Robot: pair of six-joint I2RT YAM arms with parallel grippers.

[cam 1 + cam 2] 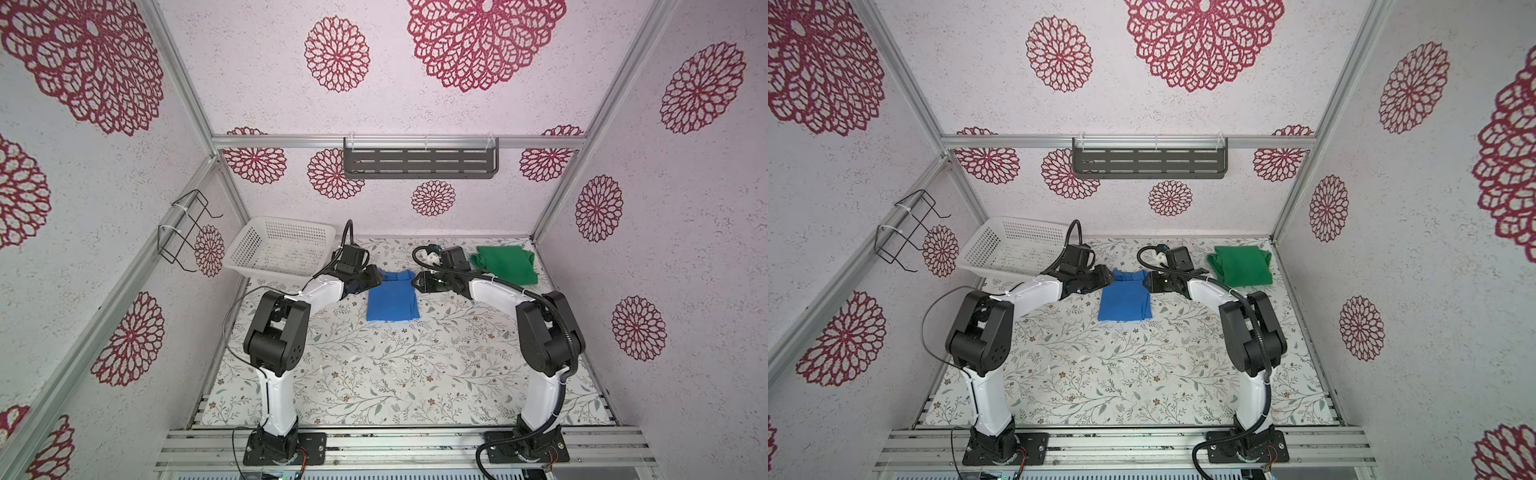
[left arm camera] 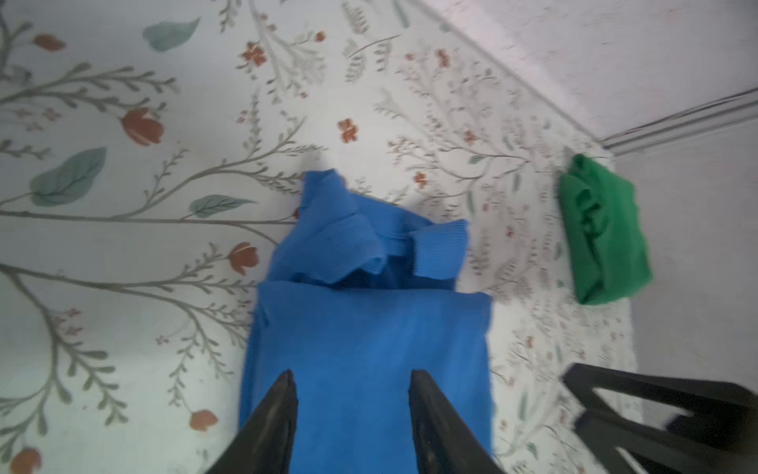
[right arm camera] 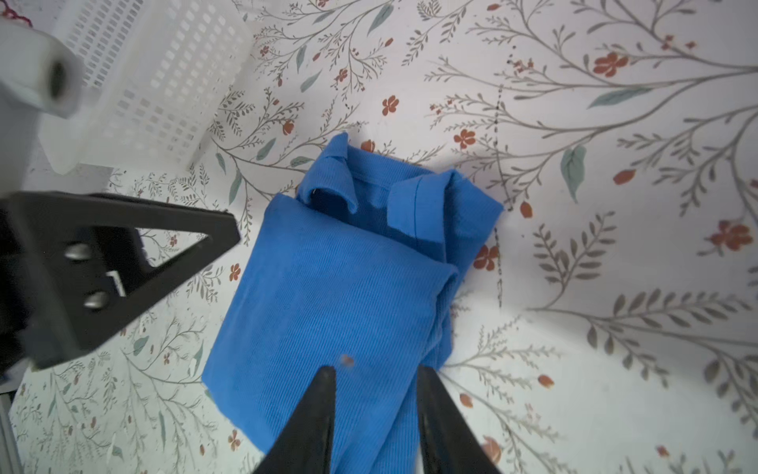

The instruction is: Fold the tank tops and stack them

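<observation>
floral table [image 1: 374,374], blue tank top [image 1: 392,301] long axis front-to-back, straps [image 1: 400,276] at far end

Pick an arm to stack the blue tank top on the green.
Right, probably: the green tank top lies near the right gripper, which is at the blue tank top; the left gripper is farther.

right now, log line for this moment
blue top: folded, centre; green top: folded, far right; left gripper: open; right gripper: open; unstacked

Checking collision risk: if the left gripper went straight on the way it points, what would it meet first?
The blue tank top: the left gripper, jaws apart, points down onto its folded cloth. How far above it hangs is unclear.
</observation>
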